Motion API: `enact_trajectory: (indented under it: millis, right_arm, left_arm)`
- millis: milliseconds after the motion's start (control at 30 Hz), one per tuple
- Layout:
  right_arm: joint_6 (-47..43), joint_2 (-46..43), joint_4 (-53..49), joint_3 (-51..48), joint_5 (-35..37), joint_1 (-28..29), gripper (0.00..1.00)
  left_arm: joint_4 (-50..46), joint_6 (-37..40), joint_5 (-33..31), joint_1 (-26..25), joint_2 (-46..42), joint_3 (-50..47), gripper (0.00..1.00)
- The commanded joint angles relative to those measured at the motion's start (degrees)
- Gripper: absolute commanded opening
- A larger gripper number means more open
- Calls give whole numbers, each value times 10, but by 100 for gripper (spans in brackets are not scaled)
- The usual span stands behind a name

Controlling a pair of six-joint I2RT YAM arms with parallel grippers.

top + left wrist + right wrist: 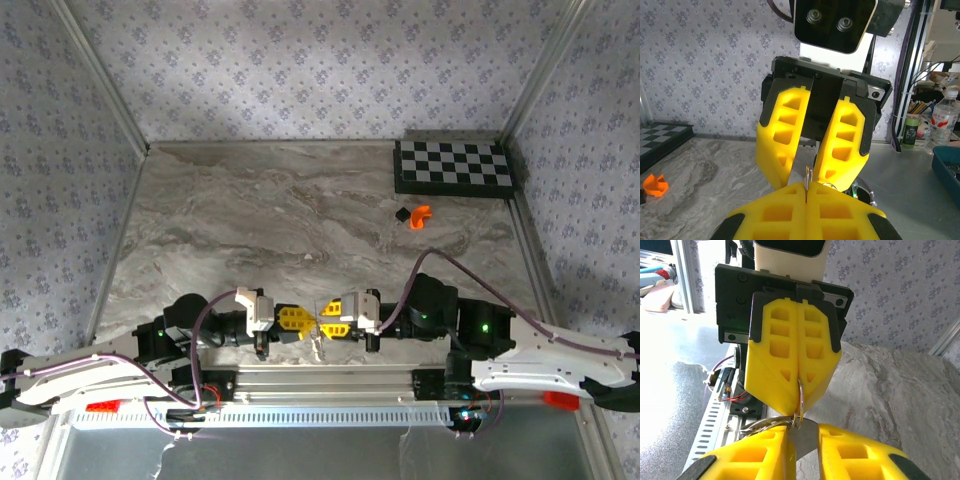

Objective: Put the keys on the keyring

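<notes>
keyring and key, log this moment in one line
left gripper: shut on keyring | right gripper: jaws flank silver key, not yet gripped | grippers tip to tip

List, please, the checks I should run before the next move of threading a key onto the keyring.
1. Left gripper shut on the keyring: ok.
2. Part of the keyring showing below the left fingertips: ok.
3. Silvery key sitting between the fingers of the right gripper: ok.
4. Right gripper pressing firmly on that key: not yet.
5. Key's hole lined up with the split in the keyring: cannot tell.
</notes>
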Motion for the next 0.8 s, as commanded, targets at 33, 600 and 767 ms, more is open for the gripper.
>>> enact_trajectory:
  millis: [33,600,767]
  right_arm:
    - [12,-2,21,10,-18,-4,21]
    - [19,3,37,2,-16,-11,1]
    - [25,7,34,4,-10,-13,0]
  left_arm:
    - [36,6,-2,0,-4,9,0]
    - [33,8,-10,0,2,8,0]
    - [14,11,-15,0,4,12,0]
